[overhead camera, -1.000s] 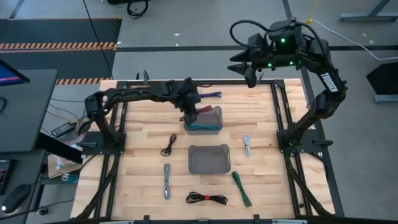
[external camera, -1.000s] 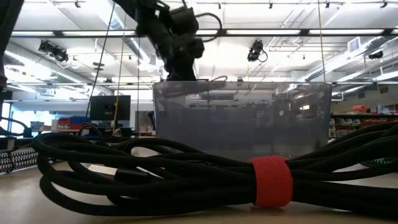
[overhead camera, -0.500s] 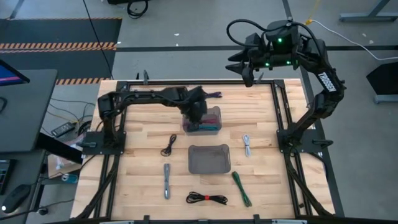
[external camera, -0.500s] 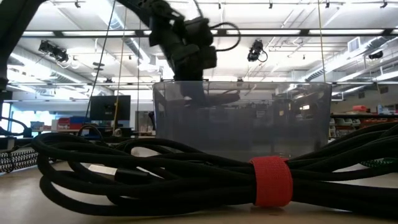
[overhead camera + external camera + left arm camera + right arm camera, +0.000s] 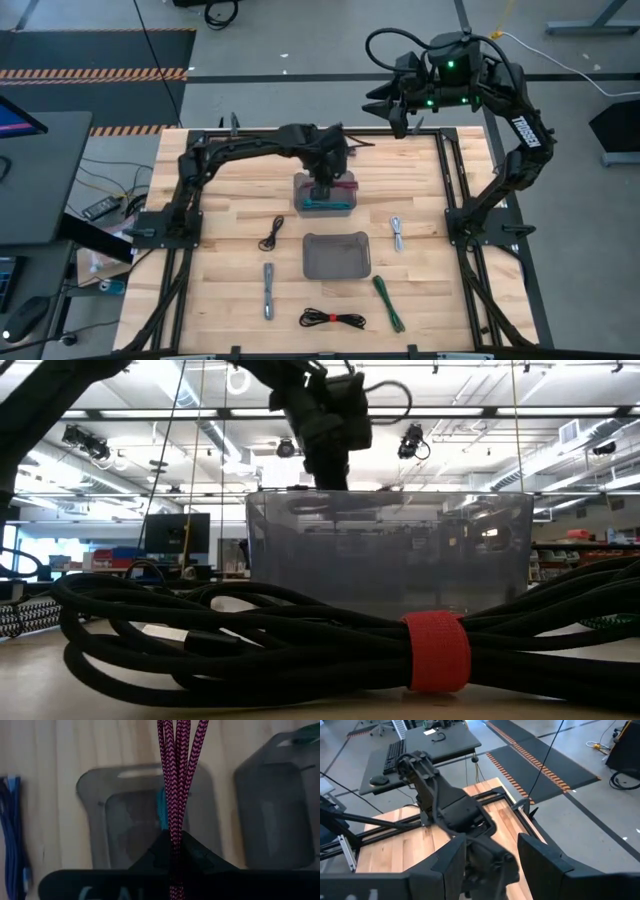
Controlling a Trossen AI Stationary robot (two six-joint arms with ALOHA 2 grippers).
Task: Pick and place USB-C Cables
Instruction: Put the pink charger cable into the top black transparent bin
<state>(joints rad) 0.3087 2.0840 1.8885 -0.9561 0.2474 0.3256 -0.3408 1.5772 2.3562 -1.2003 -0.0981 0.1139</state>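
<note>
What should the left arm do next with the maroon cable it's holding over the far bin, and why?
Probably lower a little and open. The left gripper is shut on the maroon cable, which hangs over the far bin where a teal cable already lies. The right gripper waits raised beyond the table's far edge.

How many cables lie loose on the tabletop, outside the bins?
6 visible: a black cable, a grey cable, a black cable with red tie, a green cable, a white cable, a blue cable.
</note>
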